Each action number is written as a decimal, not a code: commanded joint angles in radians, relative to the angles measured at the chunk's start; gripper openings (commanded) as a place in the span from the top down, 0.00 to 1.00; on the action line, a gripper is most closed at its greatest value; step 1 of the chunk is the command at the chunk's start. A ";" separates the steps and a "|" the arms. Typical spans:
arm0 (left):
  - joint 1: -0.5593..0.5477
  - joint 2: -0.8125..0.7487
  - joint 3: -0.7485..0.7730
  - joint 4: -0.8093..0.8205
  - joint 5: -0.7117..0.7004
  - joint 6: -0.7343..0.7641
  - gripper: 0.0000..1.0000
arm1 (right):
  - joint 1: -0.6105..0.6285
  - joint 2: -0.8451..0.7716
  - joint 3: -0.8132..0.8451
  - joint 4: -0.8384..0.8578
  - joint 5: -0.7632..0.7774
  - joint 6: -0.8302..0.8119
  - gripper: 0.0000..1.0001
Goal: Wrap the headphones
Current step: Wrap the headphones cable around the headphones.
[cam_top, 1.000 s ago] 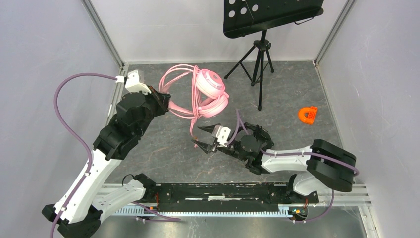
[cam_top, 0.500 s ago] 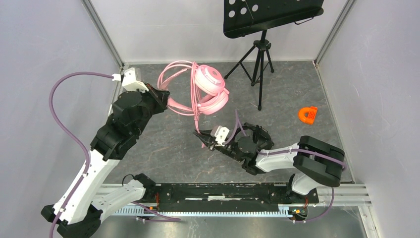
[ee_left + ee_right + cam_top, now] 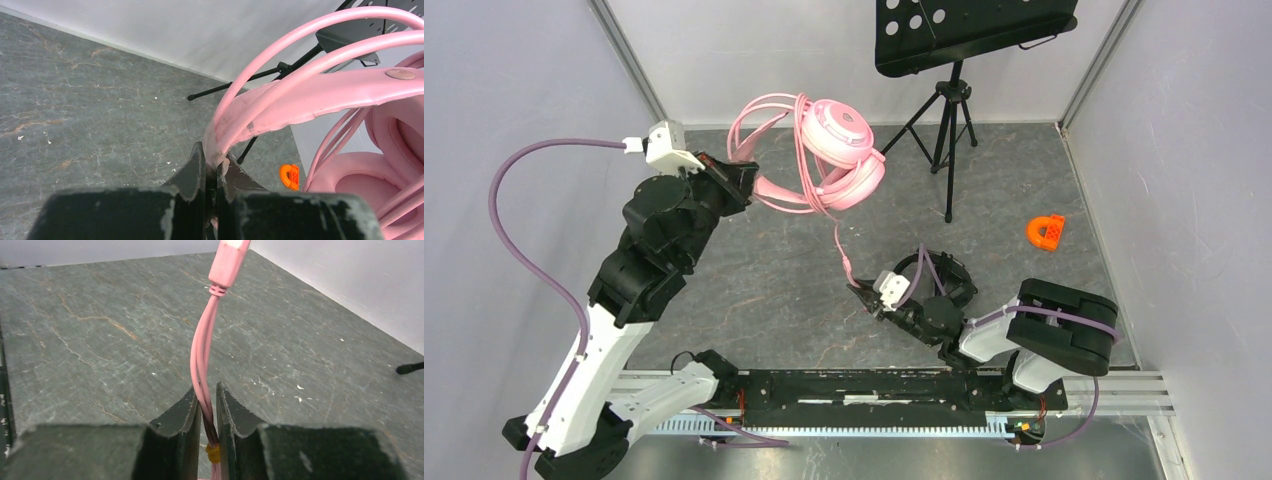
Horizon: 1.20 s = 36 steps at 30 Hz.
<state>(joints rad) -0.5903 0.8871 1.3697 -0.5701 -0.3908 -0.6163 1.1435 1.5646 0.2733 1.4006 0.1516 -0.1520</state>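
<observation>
Change against one second back: the right gripper [image 3: 864, 293], then spread wide about the cable end, is now being held pinched on the thin pink cable [image 3: 841, 250], and its arm is being drawn back toward the near rail. The left gripper [image 3: 740, 184] is being carried higher, and the glossy all-pink over-ear pink headphones [image 3: 834, 130] are being lifted with it, clear of the table. The cable, slack before, is being stretched in a nearly straight run from the ear cups down to the right fingers.

Left wrist view: the black jaws are being pressed together on the middle of the smooth, flat headband [image 3: 325, 95], with round cable loops arching beside it. The ear cushions [image 3: 400, 125] are being seen as soft, rounded and matte.

Right wrist view: a doubled, rubbery strand is being squeezed between wedge-shaped, scuffed fingers. A small yellow band is being seen low between them, and a moulded plug [image 3: 227, 260] above.

The grey stone-veined table [image 3: 764, 300] is matte. An orange plastic piece [image 3: 1045, 231] is lying at the right, well apart, and a black perforated music stand [image 3: 969, 35] on a tripod is standing at the back.
</observation>
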 commanded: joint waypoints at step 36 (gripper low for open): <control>0.001 -0.042 0.077 -0.346 0.814 0.437 0.98 | -0.347 -0.287 -0.025 -0.132 -0.226 0.222 0.97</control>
<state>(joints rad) -0.5903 0.8478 1.4151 -0.8982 0.3233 -0.3275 0.8379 1.3533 0.2440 1.3979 -0.0532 0.0555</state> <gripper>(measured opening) 0.072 0.107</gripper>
